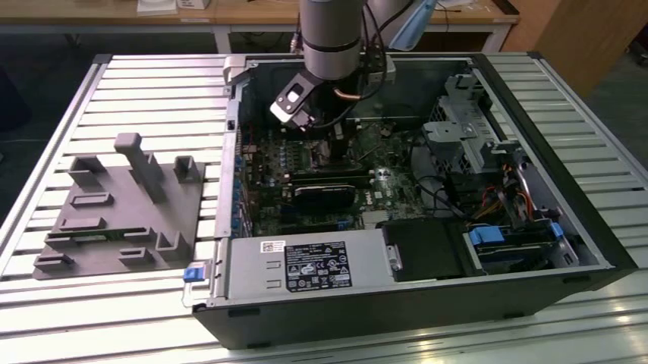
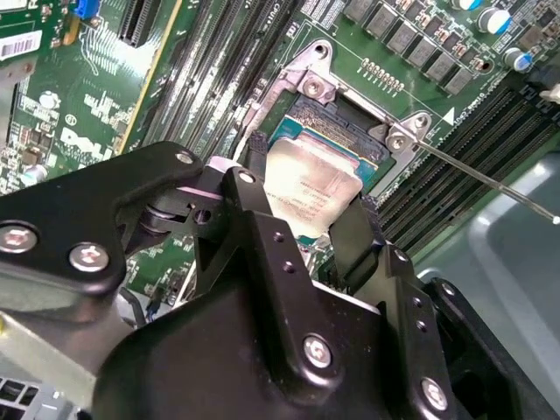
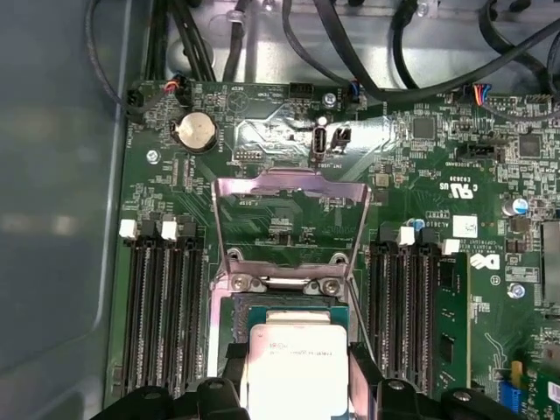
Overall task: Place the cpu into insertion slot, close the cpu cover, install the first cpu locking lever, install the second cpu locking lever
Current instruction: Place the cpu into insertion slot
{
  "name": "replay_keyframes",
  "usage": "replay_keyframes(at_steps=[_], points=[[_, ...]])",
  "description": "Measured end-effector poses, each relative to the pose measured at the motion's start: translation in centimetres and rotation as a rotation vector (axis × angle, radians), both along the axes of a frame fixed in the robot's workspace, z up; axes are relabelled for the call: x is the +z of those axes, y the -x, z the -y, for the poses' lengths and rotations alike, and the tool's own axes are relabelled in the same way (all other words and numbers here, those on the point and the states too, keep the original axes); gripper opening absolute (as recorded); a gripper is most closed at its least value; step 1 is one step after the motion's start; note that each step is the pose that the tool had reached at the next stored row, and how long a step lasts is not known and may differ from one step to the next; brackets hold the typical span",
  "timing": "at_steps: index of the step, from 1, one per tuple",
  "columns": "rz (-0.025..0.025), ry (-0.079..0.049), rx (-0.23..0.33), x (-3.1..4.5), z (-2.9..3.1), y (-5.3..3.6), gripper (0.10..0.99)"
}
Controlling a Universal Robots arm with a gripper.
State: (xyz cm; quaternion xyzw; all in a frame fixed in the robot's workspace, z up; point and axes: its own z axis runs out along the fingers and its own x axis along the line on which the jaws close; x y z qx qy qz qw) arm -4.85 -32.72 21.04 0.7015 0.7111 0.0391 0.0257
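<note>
In both wrist views my gripper is shut on the cpu, a silver-tan square chip pinched at two opposite edges by the black fingers. The chip hangs just over the insertion slot, partly covering it; I cannot tell whether it touches. The cpu cover stands flipped up and open behind the slot. A thin locking lever sticks out to one side, unlatched. In the exterior view the gripper is deep inside the open computer case.
Rows of black memory slots flank the socket. A memory module stands just in front of the gripper. Drive cages and cables fill the case at the exterior view's right. A grey fixture sits on the slatted table.
</note>
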Motion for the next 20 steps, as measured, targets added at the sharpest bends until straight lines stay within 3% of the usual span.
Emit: replay_keyframes(at_steps=[20], points=[[-0.0002,-0.005,-0.02,-1.2,-0.18,0.06,0.537]])
